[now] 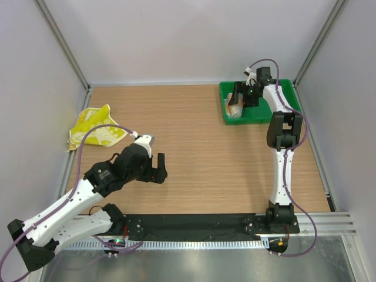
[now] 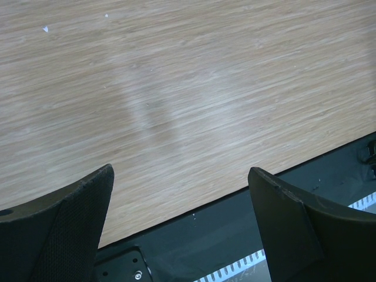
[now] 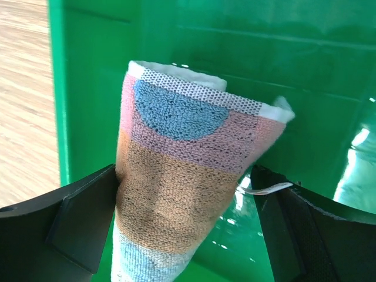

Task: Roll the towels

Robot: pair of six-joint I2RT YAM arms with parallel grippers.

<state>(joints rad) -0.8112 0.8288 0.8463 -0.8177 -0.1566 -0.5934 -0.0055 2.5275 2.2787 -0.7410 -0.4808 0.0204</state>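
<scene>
two sets of jaws, both spread, neither pinching anything. my right jaws stand wide on either side of the rolled towel point(image 3: 182, 176). one pad point(image 3: 76, 223) lies against its side and the other pad point(image 3: 317, 235) is apart from it, so the roll rests on its own and not in my grip. it shows bands of blue, pink and orange, wound into a short, slightly tapered roll. it sits inside the green bin point(image 3: 294, 70) at the far right of the bench point(image 1: 205, 153). i take the bin for the place where finished rolls go, which would explain the wide jaws around it there. my left jaws hang well above bare wood near the black rail point(image 2: 235, 235) at the near edge, wide too and holding nothing. beyond them, at the far left of the bench, the yellow towel point(image 1: 94, 128) lies crumpled and unrolled, well apart from the bin. by my reckoning one towel is done and that one is left, and the wide left jaws suit a reach for it.
</scene>
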